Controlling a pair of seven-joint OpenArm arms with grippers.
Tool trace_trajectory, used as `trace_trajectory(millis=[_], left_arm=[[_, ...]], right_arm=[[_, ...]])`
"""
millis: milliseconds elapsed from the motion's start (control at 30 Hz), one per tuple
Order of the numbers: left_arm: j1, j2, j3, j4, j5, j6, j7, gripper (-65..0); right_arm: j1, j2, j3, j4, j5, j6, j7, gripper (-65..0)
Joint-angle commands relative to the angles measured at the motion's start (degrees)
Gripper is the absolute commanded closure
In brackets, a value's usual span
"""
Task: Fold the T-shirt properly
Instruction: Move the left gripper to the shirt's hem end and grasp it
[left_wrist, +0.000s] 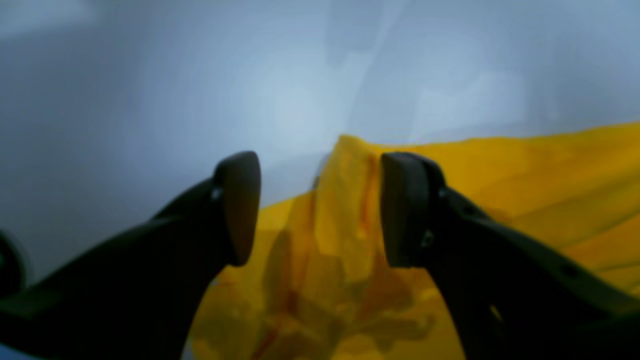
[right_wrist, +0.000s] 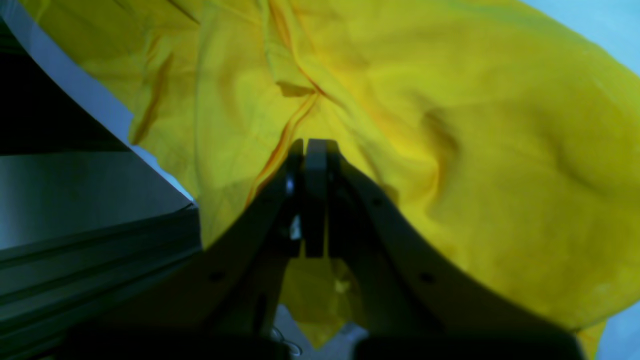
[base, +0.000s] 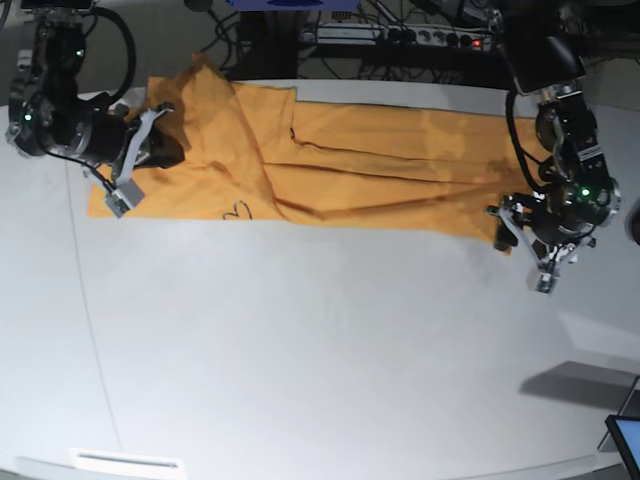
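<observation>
The T-shirt (base: 330, 165), a plain orange-yellow garment, lies stretched in a long, creased band across the far half of the white table (base: 300, 350), with 2 robot arms stationed at its opposite ends. A small dark heart-shaped mark (base: 236, 211) shows near the shirt's front edge, toward the end where the right gripper works.

At that end the right gripper (right_wrist: 315, 150) has its 2 fingers pressed flat together with no gap between them, tips against rumpled folds of the shirt; whether any cloth is pinched between them cannot be told. From the base camera this gripper sits over the shirt's bunched corner, where the fabric rises in a loose fold toward the table's rear edge.

At the shirt's other end the left gripper (left_wrist: 320, 210) stands with its jaws spread apart, a raised ridge of the yellow cloth standing in the gap between them. The wrist view is blurred; the right-hand pad lies close against that ridge, the other stands clear of it.

Behind the shirt, beyond the table's rear edge, a power strip (base: 440, 38) and tangled cables (base: 400, 20) are visible.
</observation>
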Motion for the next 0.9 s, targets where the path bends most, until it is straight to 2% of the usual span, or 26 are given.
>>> trace_trajectory(millis=[0,167,200,267,333,400,667,867], left_arm=[[-1.1,-1.1,-0.2,1.0,-0.3,-0.3,-1.0,-36.3],[-1.1,-1.0,-0.2,1.0,-0.7,-0.3,-1.0,-35.9],[-1.1,-1.0,-0.2,1.0,-0.7,-0.3,-1.0,-34.3],[-1.1,-1.0,-0.2,1.0,-0.7,-0.3,-1.1,-23.3],[-1.1,-1.0,-0.2,0.9,-0.7,-0.3,-1.1,-8.6],[-1.1,-1.0,-0.2,0.9,-0.7,-0.3,-1.1,0.0],[-1.1,-1.1,-0.2,1.7,-0.7,-0.3,-1.1,0.0],[2.7,-2.5,-0.2,10.8,-0.7,-0.3,-1.0,0.0]], right_arm=[[0.3,0.7,0.2,1.1,1.1,0.3,1.0,0.0],[0.3,0.7,0.2,1.1,1.1,0.3,1.0,0.0],[0.3,0.7,0.2,1.1,1.1,0.3,1.0,0.0],[0.3,0.7,0.2,1.1,1.1,0.3,1.0,0.0],[0.3,0.7,0.2,1.1,1.1,0.3,1.0,0.0],[0.3,0.7,0.2,1.1,1.1,0.3,1.0,0.0],[0.3,0.7,0.2,1.1,1.1,0.3,1.0,0.0],[0.4,0.7,0.2,1.1,1.1,0.3,1.0,0.0]])
